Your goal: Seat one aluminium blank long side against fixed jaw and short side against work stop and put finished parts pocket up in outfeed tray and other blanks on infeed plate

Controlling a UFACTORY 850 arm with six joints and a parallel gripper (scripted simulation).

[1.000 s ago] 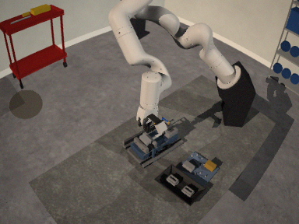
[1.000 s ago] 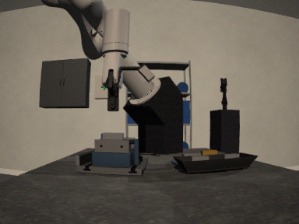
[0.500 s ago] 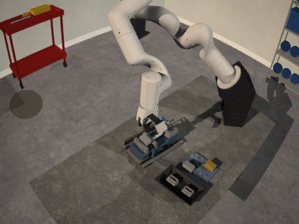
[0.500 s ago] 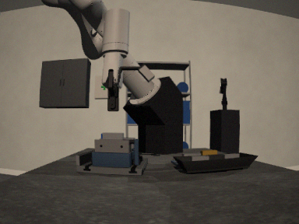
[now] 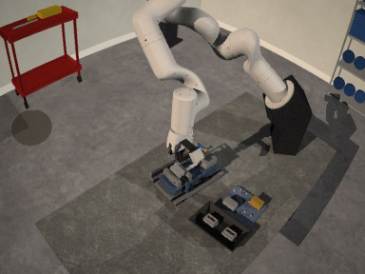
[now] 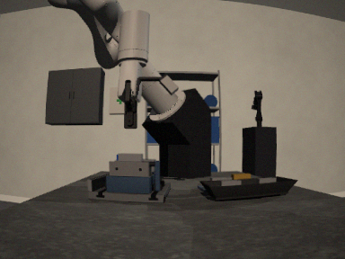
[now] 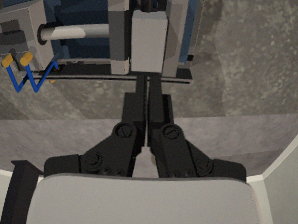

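My gripper is shut on nothing and hangs in the air well above the vise, as the side view shows. In the wrist view the closed fingers point down at an aluminium blank that lies in the vise opening between the two jaws. The blue infeed plate holds one aluminium blank and one brass blank. The black outfeed tray holds two finished parts, both lying flat.
The arm's black pedestal stands behind the vise. A red cart is at the far left, a shelf with blue items at the far right. Vise hoses lie on the wrist view's left.
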